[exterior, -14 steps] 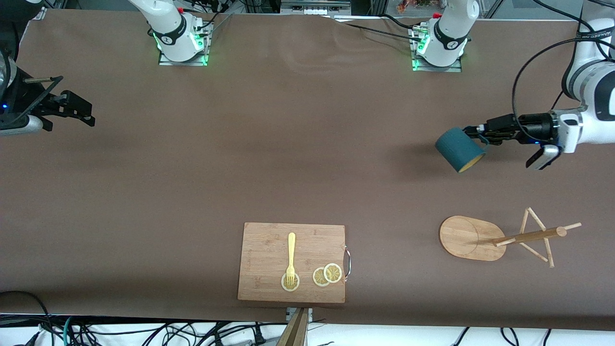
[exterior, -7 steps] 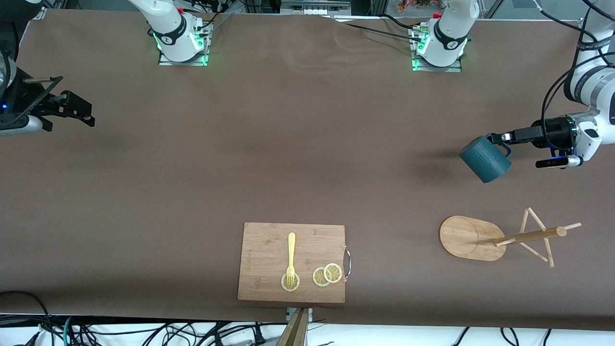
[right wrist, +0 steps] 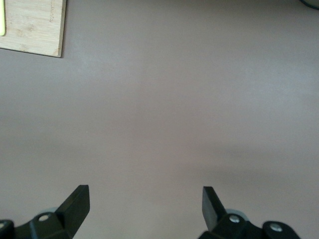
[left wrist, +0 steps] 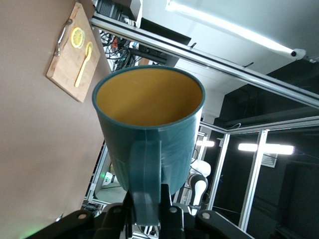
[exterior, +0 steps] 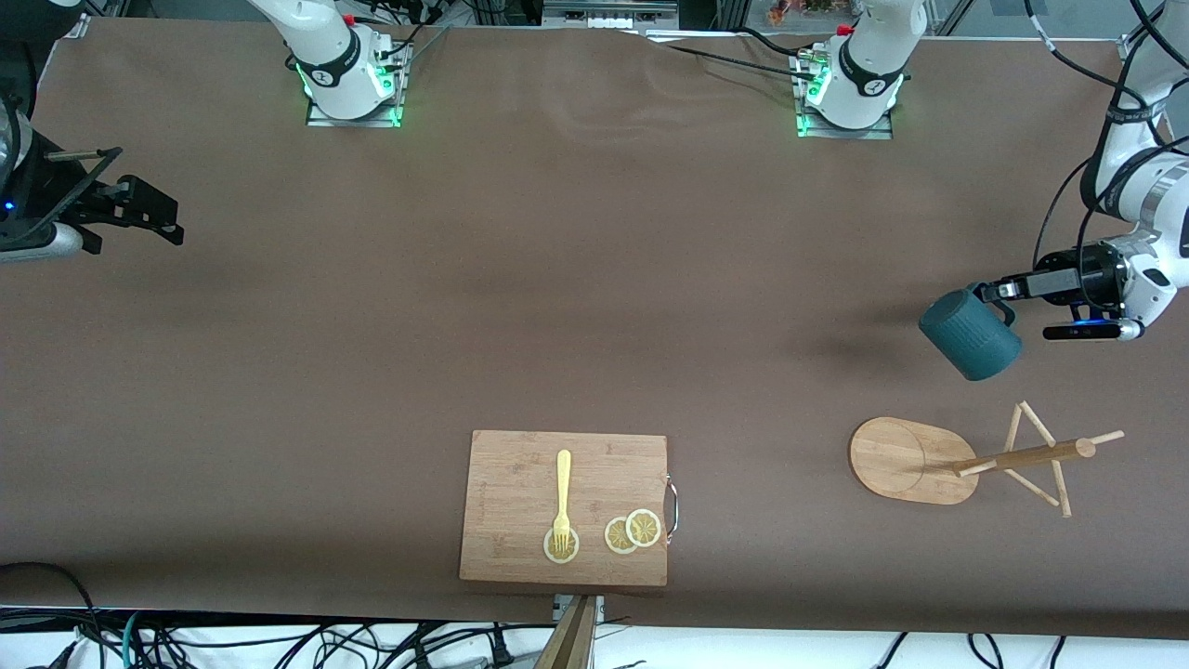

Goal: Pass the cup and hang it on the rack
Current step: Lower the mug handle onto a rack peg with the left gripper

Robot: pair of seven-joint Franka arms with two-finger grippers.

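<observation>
My left gripper (exterior: 999, 292) is shut on the handle of the dark teal cup (exterior: 971, 334) and holds it in the air, tilted, over the brown table near the left arm's end. In the left wrist view the cup (left wrist: 149, 124) shows its ochre inside, and its handle sits between my fingers (left wrist: 147, 211). The bamboo rack (exterior: 966, 460) stands on the table nearer to the front camera than the cup, its oval base (exterior: 896, 455) toward the table's middle and its pegs (exterior: 1040, 455) spread round the pole. My right gripper (exterior: 149, 216) waits open and empty at the right arm's end; it also shows in the right wrist view (right wrist: 144, 199).
A rectangular bamboo cutting board (exterior: 520, 474) lies near the front edge at the table's middle, with a yellow fork (exterior: 563, 497) and lemon slices (exterior: 632, 531) on it. Both arm bases stand along the table's edge farthest from the front camera.
My left gripper has carried the cup toward the left arm's end and toward the rack. The cup has turned so its ochre inside no longer faces the front camera. The right arm has not moved.
</observation>
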